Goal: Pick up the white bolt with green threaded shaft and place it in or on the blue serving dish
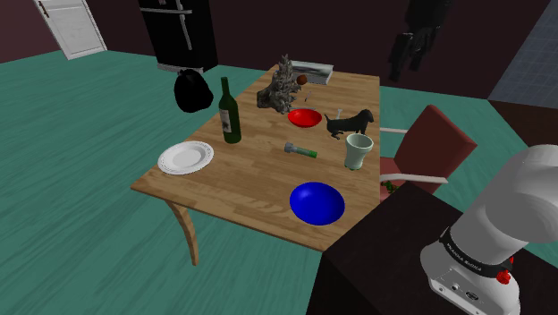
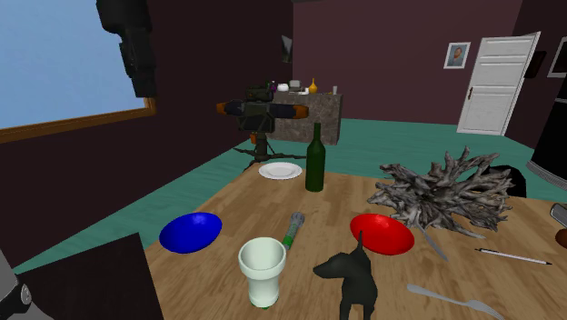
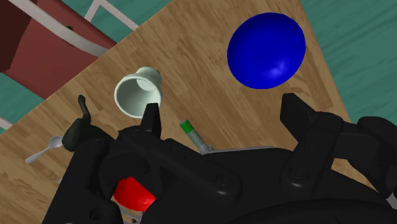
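The wooden surface [image 1: 259,183] stands on a teal floor [image 1: 80,197] between dark maroon walls [image 2: 391,55], a white door [image 2: 495,84] beyond. The bolt [image 1: 300,150] lies near its middle; the dish [image 1: 317,203] sits by the edge nearest the stand [image 1: 384,255]. High above, the tool [image 1: 407,63] hangs released.

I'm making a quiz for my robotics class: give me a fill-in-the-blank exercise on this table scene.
1. The bolt lies on the table between the bottle and the ____.
2. The dish nearest the stand is ____.
3. The gripper is ____, holding nothing.
Missing: cup; blue; open.
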`<act>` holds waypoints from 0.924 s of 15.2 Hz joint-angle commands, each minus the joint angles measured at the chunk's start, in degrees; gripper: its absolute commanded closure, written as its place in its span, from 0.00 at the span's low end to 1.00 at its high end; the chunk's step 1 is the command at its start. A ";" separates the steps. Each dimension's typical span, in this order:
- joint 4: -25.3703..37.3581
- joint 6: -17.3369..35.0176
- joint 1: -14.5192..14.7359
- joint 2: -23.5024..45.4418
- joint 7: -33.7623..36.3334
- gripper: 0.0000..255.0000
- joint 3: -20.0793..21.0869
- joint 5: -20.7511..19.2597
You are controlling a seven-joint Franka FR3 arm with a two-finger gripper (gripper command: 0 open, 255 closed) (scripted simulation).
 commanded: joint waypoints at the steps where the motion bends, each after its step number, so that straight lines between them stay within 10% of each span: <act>1: 0.00 0.00 0.00 0.00 0.00 0.00 0.00 0.00; 14: -6.84 25.55 1.83 17.85 -12.78 0.00 -8.05 -1.20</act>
